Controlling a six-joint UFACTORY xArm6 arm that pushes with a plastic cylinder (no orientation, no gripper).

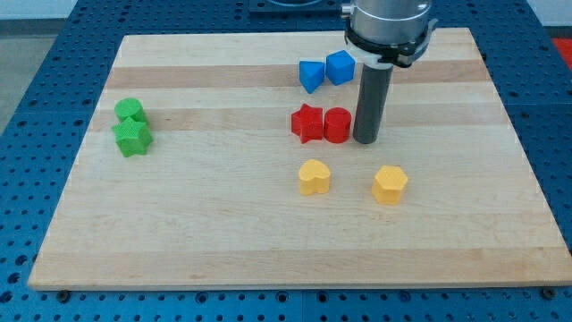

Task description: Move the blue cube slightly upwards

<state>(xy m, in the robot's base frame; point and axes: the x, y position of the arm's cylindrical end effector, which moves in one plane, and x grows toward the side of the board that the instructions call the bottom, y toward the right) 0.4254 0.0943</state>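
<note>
The arm carried no claw at all, only a dark rod, so there was nothing to open or close. Its tip [366,141] rested on the wooden board [223,224] just to the view's right of the red cylinder [337,125], which touched the red star [307,122]. The blue cube [340,67] sat nearer the view's top, beside another blue block [310,75] (its shape was hard to make out). To nudge the cube upward cleanly, I judged the tip should come squarely under its lower face and push briefly, staying clear of its blue neighbour.
</note>
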